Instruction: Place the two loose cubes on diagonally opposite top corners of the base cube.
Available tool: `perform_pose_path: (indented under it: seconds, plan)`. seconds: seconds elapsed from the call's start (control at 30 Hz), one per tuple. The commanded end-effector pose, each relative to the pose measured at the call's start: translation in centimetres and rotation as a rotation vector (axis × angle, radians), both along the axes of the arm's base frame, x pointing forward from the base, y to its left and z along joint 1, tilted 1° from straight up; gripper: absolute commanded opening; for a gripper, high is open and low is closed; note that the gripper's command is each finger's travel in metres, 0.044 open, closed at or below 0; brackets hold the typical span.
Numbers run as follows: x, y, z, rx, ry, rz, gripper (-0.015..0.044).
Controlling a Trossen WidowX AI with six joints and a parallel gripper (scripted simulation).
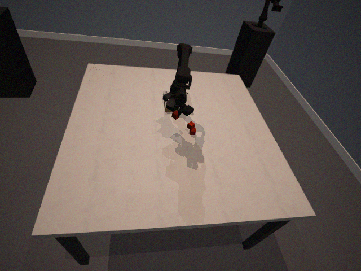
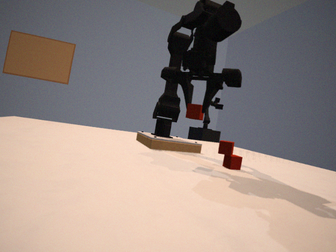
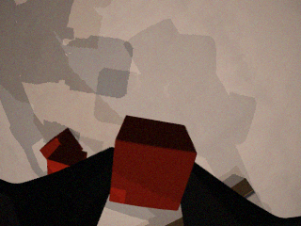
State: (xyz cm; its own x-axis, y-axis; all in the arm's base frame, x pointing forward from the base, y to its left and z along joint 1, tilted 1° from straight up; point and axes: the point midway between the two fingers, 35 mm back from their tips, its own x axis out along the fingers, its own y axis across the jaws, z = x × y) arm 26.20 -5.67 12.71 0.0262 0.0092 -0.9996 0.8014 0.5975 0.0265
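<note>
The gripper [image 1: 178, 114] [image 2: 196, 108] [image 3: 150, 162] was clamped on a red cube, its two dark fingers pressed to opposite sides of it. That held cube [image 1: 175, 114] [image 2: 194, 111] [image 3: 153, 174] sat right at the fingertips, below the body of the hand, and hung above the table [image 1: 122, 175] [image 2: 108, 189] [image 3: 277, 71], touching only the fingers. In the outside view it looked close to level, with a slight lean.

The other two red cubes stood apart from the hand, off to one side and lower down. The bottom cube [image 1: 192, 131] [image 2: 232, 162] rested on the table. The upper cube [image 1: 190, 125] [image 2: 226, 147] sat on top of it, shifted well toward one corner, so that part of it stuck out past the cube beneath while part of the lower top face was left uncovered. In the wrist view this pair showed beyond one finger, partly hidden by it.

The held cube was higher than both cubes of the stack and well apart from them, nearer the wooden base board [image 2: 176, 146] of the arm [image 1: 183, 65] [image 2: 203, 51]. One loose cube was thus on the base cube and the other was in the hand's grasp.
</note>
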Motion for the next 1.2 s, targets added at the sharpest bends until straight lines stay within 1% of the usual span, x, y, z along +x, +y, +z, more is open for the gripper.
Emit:
perform_pose_path:
  seconds: [0.0,1.17]
  plan:
    - [0.1,0.3,0.2,-0.001,0.003,0.048,0.0105]
    - [4.5,9.8,-0.5,-0.025,-0.016,1.238,0.0105]
